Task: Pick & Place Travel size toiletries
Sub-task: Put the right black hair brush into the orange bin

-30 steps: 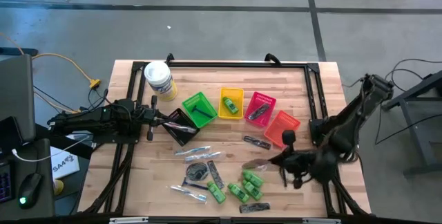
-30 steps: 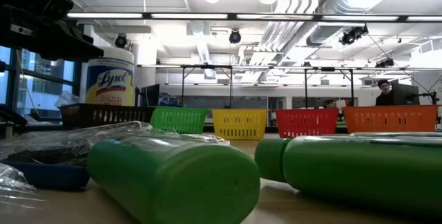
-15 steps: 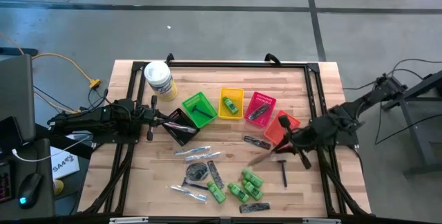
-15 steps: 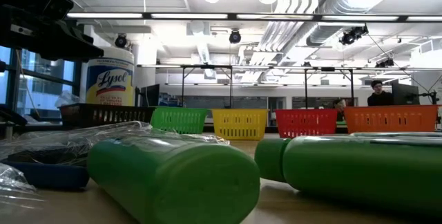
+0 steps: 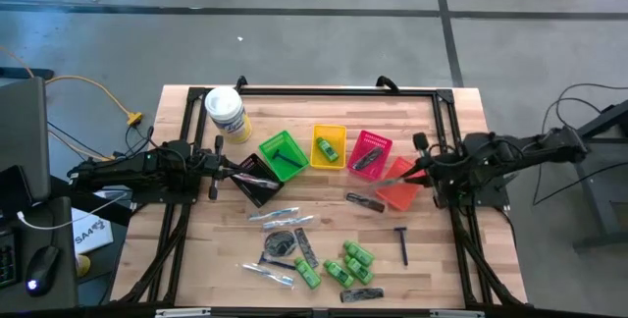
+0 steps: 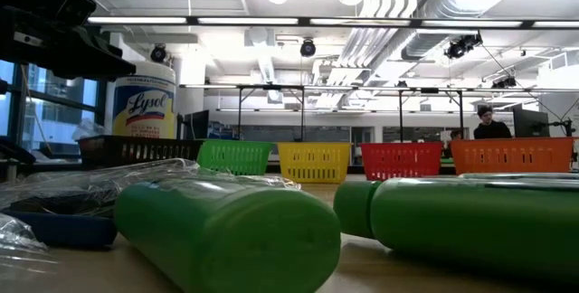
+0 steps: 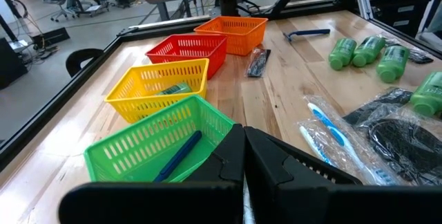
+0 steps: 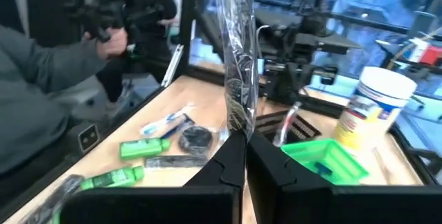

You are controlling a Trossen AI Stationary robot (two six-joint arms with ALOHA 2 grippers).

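Note:
Travel size toiletries lie on the near half of the table: green mini bottles, a razor, a dark comb, clear-wrapped sticks and round dark packets. My right gripper hovers by the orange basket, shut on a clear-wrapped slim item. My left gripper rests shut beside the black basket, touching nothing. My right gripper pinches the clear-wrapped slim item by one end between its two fingers. The fingers come roughly level from the table's right side. The item sticks out past the fingertips, lifted clear of the table.
Green, yellow and red baskets stand in a row between the black and orange ones. A white tub stands at the far left corner. A black frame borders the table. A person's grey sleeve shows beyond the table.
My right gripper has swung from the table's near right area up and toward the far right, ending by the orange basket. It has turned and stayed shut, carrying the clear-wrapped item clear of the table. The razor lies where the gripper was.

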